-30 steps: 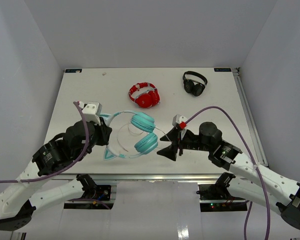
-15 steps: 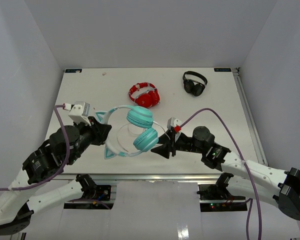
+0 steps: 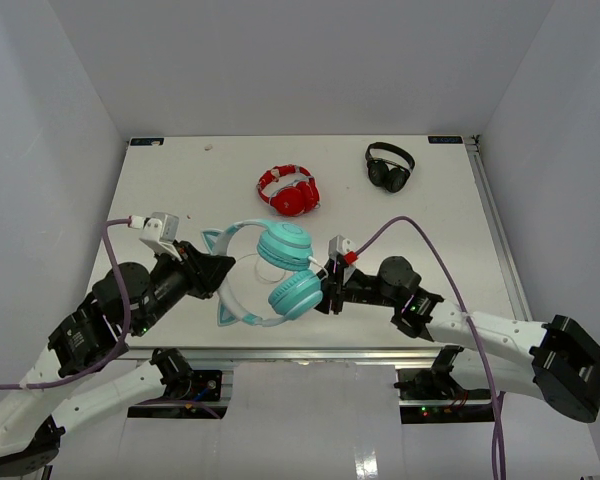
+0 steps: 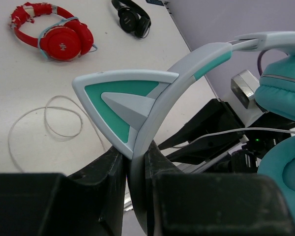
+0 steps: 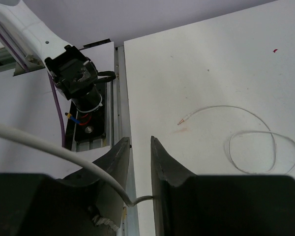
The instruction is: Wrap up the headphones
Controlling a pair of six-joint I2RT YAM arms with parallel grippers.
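Note:
My left gripper (image 3: pixel 223 272) is shut on the pale headband (image 4: pixel 187 69) of the teal headphones (image 3: pixel 285 268), just below a cat-ear point (image 4: pixel 123 96), and holds them up off the table. Both teal ear cups (image 3: pixel 283 243) hang to its right. My right gripper (image 3: pixel 327 286) sits right beside the lower cup (image 3: pixel 295 292). In the right wrist view its jaws stand a narrow gap apart, and the thin white cable (image 5: pixel 64 152) crosses the left finger into that gap (image 5: pixel 140 142) and touches the right finger. The rest of the cable lies in loops (image 5: pixel 255 142) on the table, with its plug tip (image 5: pixel 184 119) free.
Red headphones (image 3: pixel 292 190) lie at the back middle of the white table (image 3: pixel 180 180). Black headphones (image 3: pixel 390 165) lie at the back right. The table's near edge and metal rail (image 5: pixel 119 78) run just under my right gripper.
My right gripper has moved left up to the lower ear cup, and its jaws have narrowed around the cable. The left arm has shifted the headphones slightly right.

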